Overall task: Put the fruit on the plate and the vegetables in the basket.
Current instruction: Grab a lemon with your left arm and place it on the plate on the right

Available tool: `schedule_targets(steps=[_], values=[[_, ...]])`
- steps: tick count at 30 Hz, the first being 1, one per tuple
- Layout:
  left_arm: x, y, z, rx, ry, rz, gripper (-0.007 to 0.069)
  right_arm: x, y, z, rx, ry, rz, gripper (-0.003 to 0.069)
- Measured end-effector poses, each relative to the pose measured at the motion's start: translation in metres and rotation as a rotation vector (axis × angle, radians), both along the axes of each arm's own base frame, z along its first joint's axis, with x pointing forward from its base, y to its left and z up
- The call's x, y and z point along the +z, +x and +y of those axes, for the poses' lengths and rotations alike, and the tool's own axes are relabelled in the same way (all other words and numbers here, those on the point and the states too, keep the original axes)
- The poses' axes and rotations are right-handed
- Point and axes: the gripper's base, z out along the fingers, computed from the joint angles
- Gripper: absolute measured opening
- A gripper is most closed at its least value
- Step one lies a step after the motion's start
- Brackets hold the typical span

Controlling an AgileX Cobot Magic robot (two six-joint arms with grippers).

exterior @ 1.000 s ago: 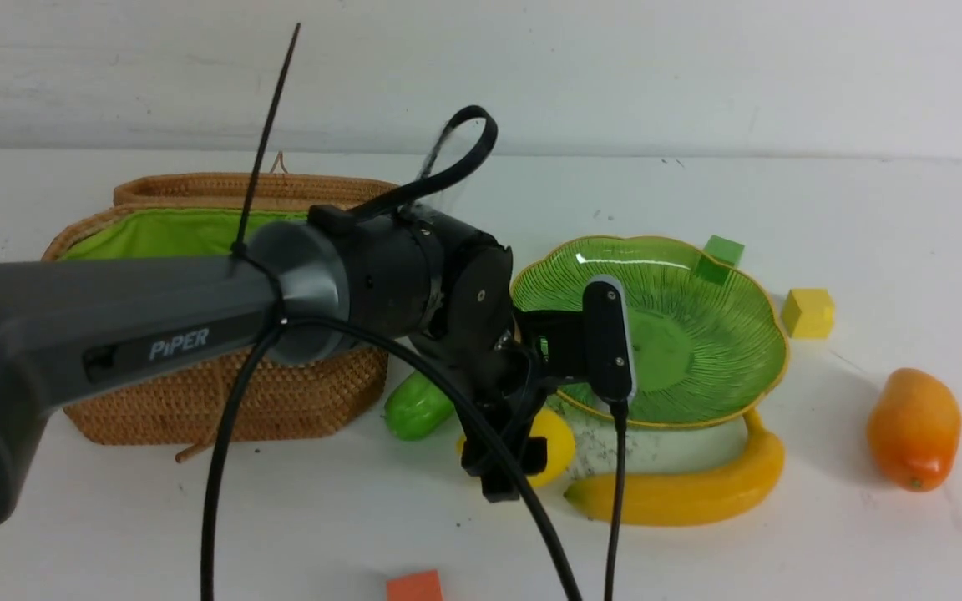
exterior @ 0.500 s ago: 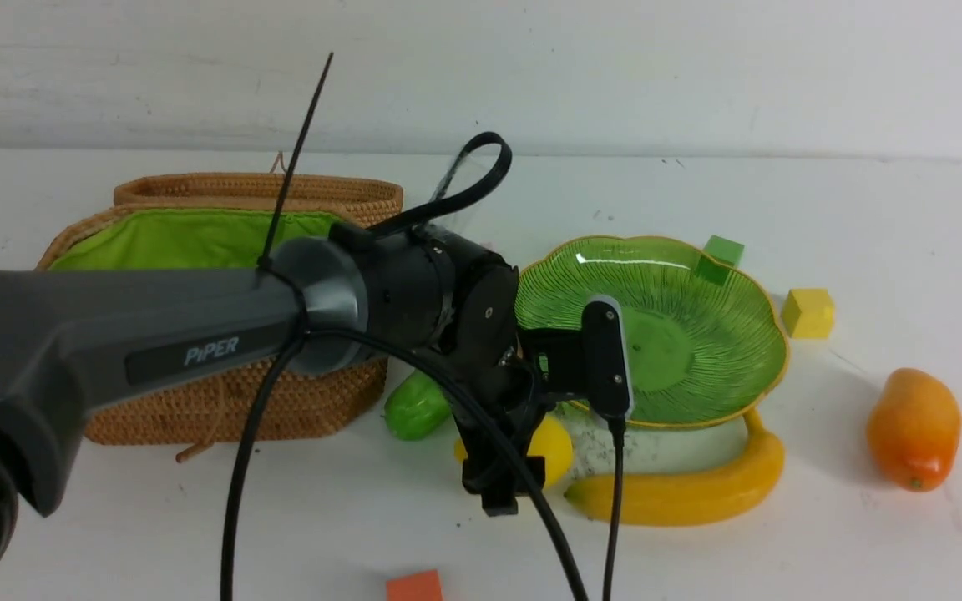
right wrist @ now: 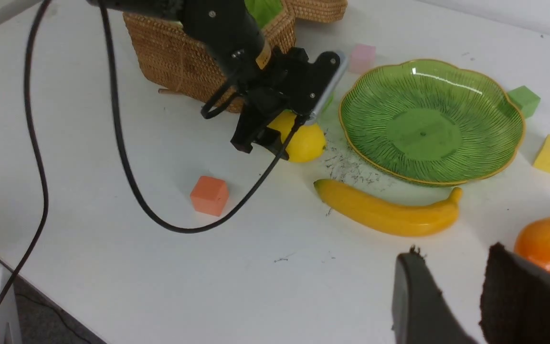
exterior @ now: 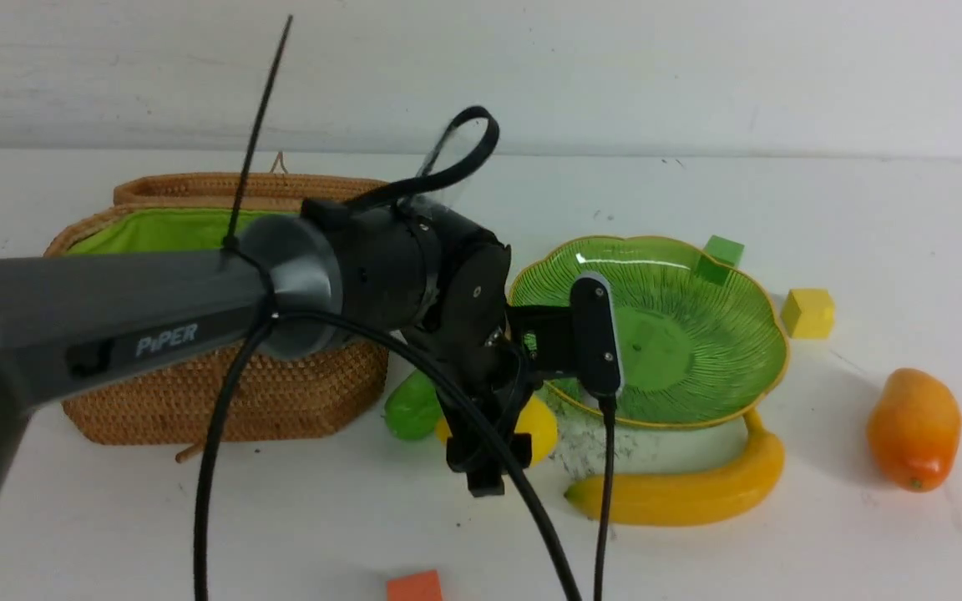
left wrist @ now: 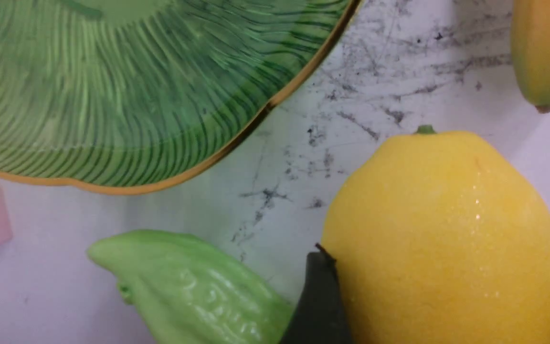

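Observation:
My left gripper is open around the yellow lemon, low at the table between the basket and the green plate. In the left wrist view both black fingers are at the lemon's sides. A bumpy green cucumber lies just beside it, by the basket's right end. The banana lies along the plate's near rim, and the mango rests at the far right. My right gripper hovers open and empty over bare table near the mango. The plate is empty.
Small cubes are scattered around: green behind the plate, yellow to its right, orange near the front edge, pink between basket and plate. The left arm's cables hang in front of the lemon.
The left gripper has shifted slightly left, and the lemon has moved with it. Banana, mango, cucumber and plate stay in place.

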Motion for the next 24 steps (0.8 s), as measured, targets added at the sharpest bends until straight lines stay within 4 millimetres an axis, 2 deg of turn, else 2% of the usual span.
schedule_targets(steps=[5, 8, 11, 13, 15, 21, 24], values=[[0.037, -0.008, 0.005, 0.019, -0.080, -0.065, 0.0554, 0.000, 0.001, -0.001, -0.011, -0.009, -0.005, 0.0216], [0.059, -0.006, 0.000, 0.077, -0.254, -0.146, 0.0554, 0.001, 0.004, -0.005, -0.059, -0.021, -0.033, 0.0216], [0.069, 0.000, -0.008, 0.142, -0.425, -0.195, 0.0554, 0.006, 0.009, -0.009, -0.129, 0.001, -0.091, 0.0216], [0.067, 0.009, -0.015, 0.182, -0.534, -0.245, 0.0554, 0.009, 0.012, -0.012, -0.175, 0.020, -0.119, 0.0216], [0.058, 0.017, -0.020, 0.199, -0.574, -0.277, 0.0554, 0.011, 0.013, -0.013, -0.196, 0.029, -0.130, 0.0216], [0.019, 0.035, -0.031, 0.220, -0.590, -0.313, 0.0554, 0.011, 0.013, -0.013, -0.199, 0.049, -0.119, 0.0216], [0.010, 0.039, -0.033, 0.226, -0.592, -0.319, 0.0554, 0.011, 0.013, -0.012, -0.197, 0.052, -0.116, 0.0216]])
